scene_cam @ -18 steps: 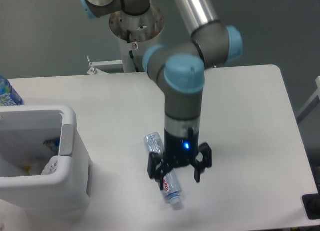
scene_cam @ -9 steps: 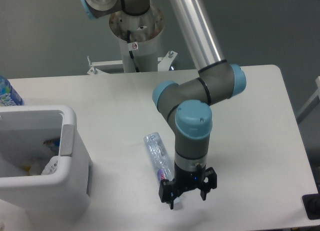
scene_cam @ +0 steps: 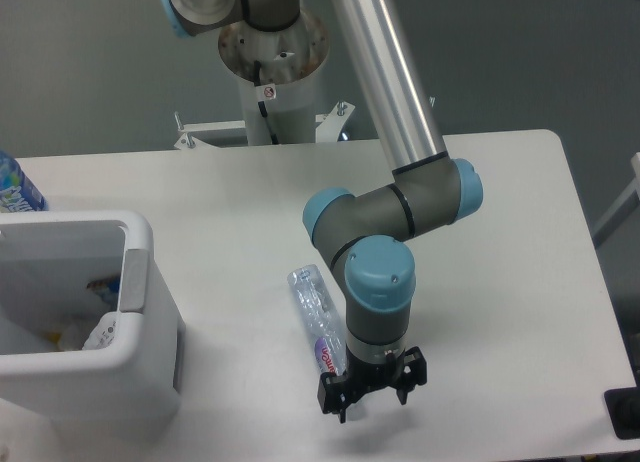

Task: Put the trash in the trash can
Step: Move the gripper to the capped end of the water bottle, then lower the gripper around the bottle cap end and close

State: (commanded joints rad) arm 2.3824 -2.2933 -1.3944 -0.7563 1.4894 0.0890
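One clear crushed bottle point(scene_cam: 318, 320) lies on the white table point(scene_cam: 500, 242), and one white trash can point(scene_cam: 95, 327) stands at the table's left edge. Inside the can some pale crumpled material point(scene_cam: 85, 332) shows, too indistinct to count or name. A second bottle with a blue-green label point(scene_cam: 15, 187) pokes in behind the can at the far left. One arm carries one end effector point(scene_cam: 372, 390).

The crushed bottle lies flat, its long axis running from upper left to lower right; its base points toward the can's side and the labelled part toward the end effector, where its lower end is hidden.

The end effector stands low over that hidden end, its fingers point(scene_cam: 336, 402) spread apart, not closed on anything visible; whether they touch the bottle cannot be told.

Compared with half a second ago, the wrist has come down clearly, with only a small sideways shift, and the bottle has not moved.
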